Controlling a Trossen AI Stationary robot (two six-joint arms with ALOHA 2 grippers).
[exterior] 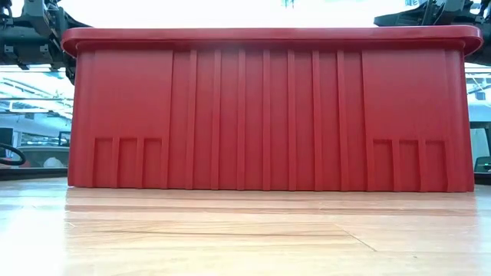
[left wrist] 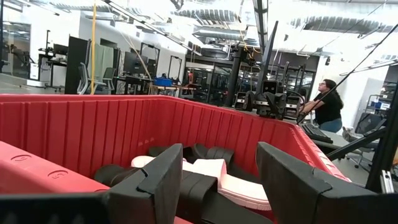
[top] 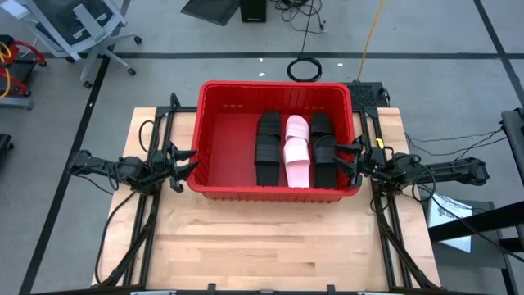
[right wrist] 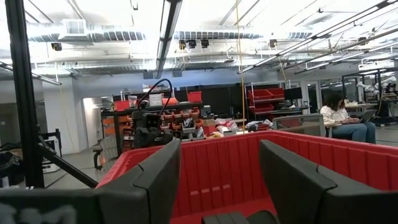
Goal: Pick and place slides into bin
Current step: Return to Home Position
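High view had left arm (top: 123, 170) at 9 o'clock, right arm (top: 442, 172) at 3 of the bright red plastic bin (top: 274, 84), jaws gaping empty; backing straight outward looked safest.

You have a pale wooden table (top: 270, 246) in front of you, its top made of light planks that run left to right. One thing stands directly on the wood: the bin (top: 274, 195), a large bright red tub. It sits on the far half of the table, centred between left and right. Seen from table height, the bin (exterior: 268, 115) rests flat on the table (exterior: 230, 238), and its ribbed near wall fills most of the width. Light wood shows across the near half. Along the left side of the top runs the left frame (top: 150, 221), black metal, near to far. The right frame (top: 386, 225) mirrors it along the right side.
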